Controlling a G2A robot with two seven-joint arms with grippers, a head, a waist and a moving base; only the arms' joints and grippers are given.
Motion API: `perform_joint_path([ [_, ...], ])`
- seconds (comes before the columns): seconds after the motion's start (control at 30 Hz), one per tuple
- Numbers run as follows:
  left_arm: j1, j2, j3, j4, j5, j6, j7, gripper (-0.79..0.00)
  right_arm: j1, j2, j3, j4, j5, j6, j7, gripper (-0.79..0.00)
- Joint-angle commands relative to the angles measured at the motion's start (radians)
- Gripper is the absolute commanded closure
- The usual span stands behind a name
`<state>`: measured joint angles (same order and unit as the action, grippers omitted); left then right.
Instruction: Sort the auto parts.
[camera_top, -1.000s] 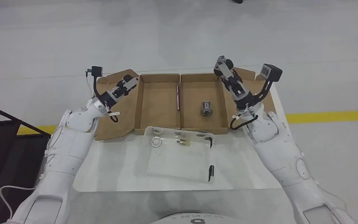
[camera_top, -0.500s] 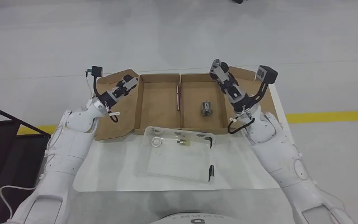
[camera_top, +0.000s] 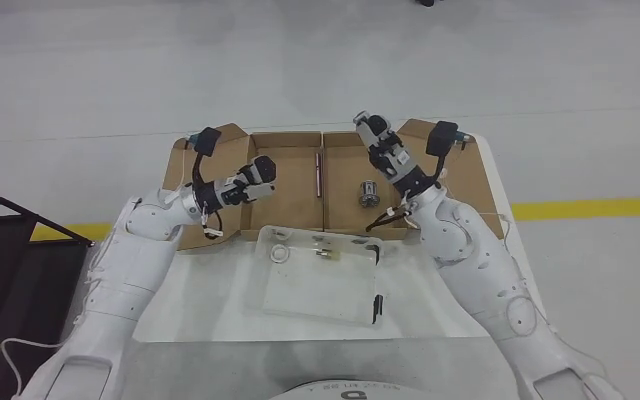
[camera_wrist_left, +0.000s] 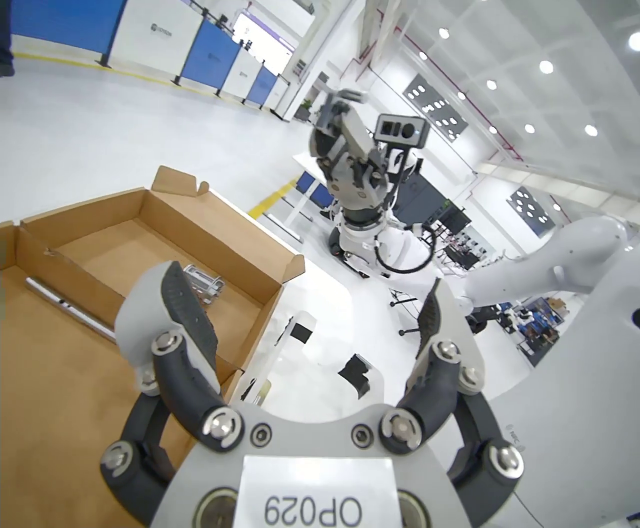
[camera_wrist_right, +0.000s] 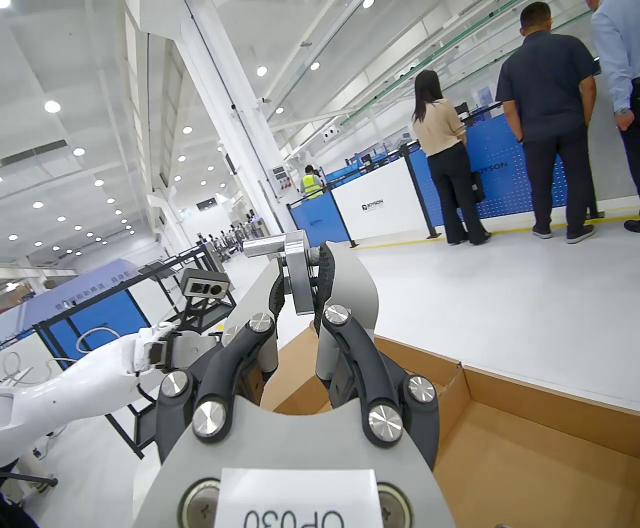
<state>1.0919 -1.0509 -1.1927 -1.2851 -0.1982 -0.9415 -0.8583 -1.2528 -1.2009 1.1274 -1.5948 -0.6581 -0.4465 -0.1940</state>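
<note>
My right gripper (camera_wrist_right: 300, 272) is clenched on a metal disc with a stub shaft (camera_wrist_right: 295, 282), pinched near the very tips of my fingers. In the top view it hangs at upper centre of the frame, over the far edge of the right compartment of the cardboard box (camera_top: 285, 195).

That is my worry. The hold is thin and far out on the pads, so I judge the disc could pivot or slide free if I swing the wrist sharply. From where I hang, it might fall past the far wall onto the floor instead of into the box.

If I let go from this height it may bounce, strike the metal fitting (camera_top: 368, 192) lying in that compartment, or hop the divider to the metal rod (camera_top: 318, 172) on the left side, spoiling the sort.

My left gripper (camera_wrist_left: 305, 287) is released and empty, over the left compartment at centre left. The clear tray (camera_top: 320, 295) with the unsorted parts lies below the box in the frame.
</note>
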Motion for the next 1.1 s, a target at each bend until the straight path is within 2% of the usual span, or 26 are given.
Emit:
perform_joint_path([
  [0.0, 0.000, 0.000, 0.000, 0.001, 0.001, 0.003, 0.002, -0.785, 0.000, 0.000, 0.000, 0.000, 0.003, -0.001, 0.001, 0.000],
  [0.1, 0.002, 0.000, 0.000, -0.003, 0.001, 0.006, 0.008, -0.785, 0.000, 0.000, 0.000, 0.000, 0.003, -0.001, 0.001, 0.000],
  [0.33, 0.040, 0.003, -0.016, -0.110, -0.006, -0.017, 0.064, -0.785, -0.007, 0.002, 0.001, -0.026, -0.101, 0.019, 0.036, 0.000],
  [0.43, 0.051, 0.009, -0.028, -0.156, 0.041, -0.026, 0.054, -0.785, -0.010, 0.004, 0.002, -0.040, -0.160, 0.015, 0.066, 0.000],
  [0.6, 0.085, 0.012, -0.058, -0.219, 0.143, -0.027, 0.120, -0.754, -0.016, 0.008, 0.001, -0.053, -0.173, -0.038, 0.134, 0.000],
  [0.67, 0.096, 0.014, -0.070, -0.237, 0.168, -0.030, 0.143, -0.702, -0.018, 0.010, 0.005, -0.053, -0.149, -0.073, 0.168, 0.000],
  [0.73, 0.107, 0.015, -0.079, -0.249, 0.189, -0.030, 0.159, -0.606, -0.021, 0.012, 0.009, -0.053, -0.124, -0.106, 0.202, 0.000],
  [0.77, 0.111, 0.017, -0.081, -0.254, 0.191, -0.028, 0.162, -0.533, -0.021, 0.013, 0.012, -0.053, -0.116, -0.117, 0.217, 0.000],
  [0.8, 0.114, 0.018, -0.082, -0.259, 0.190, -0.029, 0.164, -0.376, -0.022, 0.014, 0.014, -0.054, -0.113, -0.125, 0.231, 0.000],
  [0.9, 0.116, 0.022, -0.083, -0.264, 0.172, -0.025, 0.152, -0.265, -0.026, 0.016, 0.016, -0.061, -0.093, -0.152, 0.262, 0.000],
  [0.97, 0.116, 0.024, -0.082, -0.263, 0.172, -0.022, 0.146, -0.262, -0.027, 0.018, 0.017, -0.067, -0.078, -0.171, 0.283, 0.000],
  [1.07, 0.113, 0.026, -0.077, -0.264, 0.178, -0.014, 0.141, -0.305, -0.029, 0.020, 0.016, -0.078, -0.080, -0.189, 0.310, 0.000],
])
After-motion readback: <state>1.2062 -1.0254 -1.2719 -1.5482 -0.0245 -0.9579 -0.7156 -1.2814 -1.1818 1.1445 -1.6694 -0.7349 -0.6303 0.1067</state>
